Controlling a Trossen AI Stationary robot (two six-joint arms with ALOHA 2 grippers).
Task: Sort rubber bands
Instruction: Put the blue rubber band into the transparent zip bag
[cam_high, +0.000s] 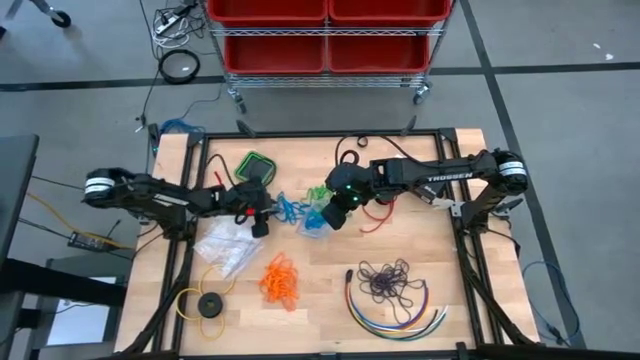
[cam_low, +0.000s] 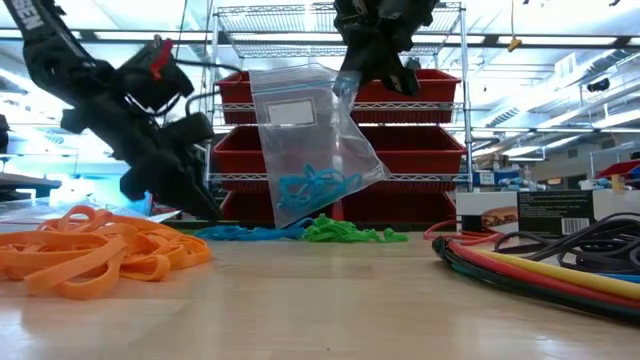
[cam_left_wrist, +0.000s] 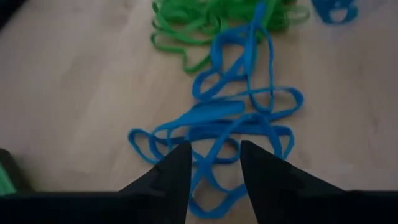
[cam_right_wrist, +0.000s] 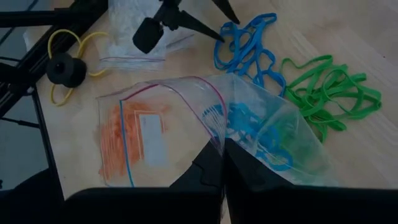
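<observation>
Loose blue rubber bands (cam_left_wrist: 230, 124) lie in a tangle on the wooden table (cam_high: 440, 250), with green ones (cam_left_wrist: 205, 25) just beyond them. My left gripper (cam_left_wrist: 214, 171) is open low over the near edge of the blue tangle, with strands between its fingers. My right gripper (cam_right_wrist: 222, 165) is above the table's middle, shut on a clear zip bag (cam_low: 310, 150) holding some blue bands (cam_low: 315, 185). Orange bands (cam_high: 280, 280) and dark purple bands (cam_high: 385, 280) lie nearer the front edge. My left gripper has its fingertips (cam_left_wrist: 180, 163) right at the blue strands; I cannot tell whether they touch. My right gripper pinches the bag's top rim (cam_right_wrist: 214, 134) by the zip line between its two shut fingers, coming slantwise from above. The bag hangs tilted below it, its lower corner (cam_low: 285, 222) close to the table.
A heap of empty clear bags (cam_high: 228, 245) lies left of centre. A yellow ring with a black disc (cam_high: 205, 303) sits at the front left and coloured cables (cam_high: 395, 312) curve at the front right. A green square thing (cam_high: 255, 165) lies at the far left.
</observation>
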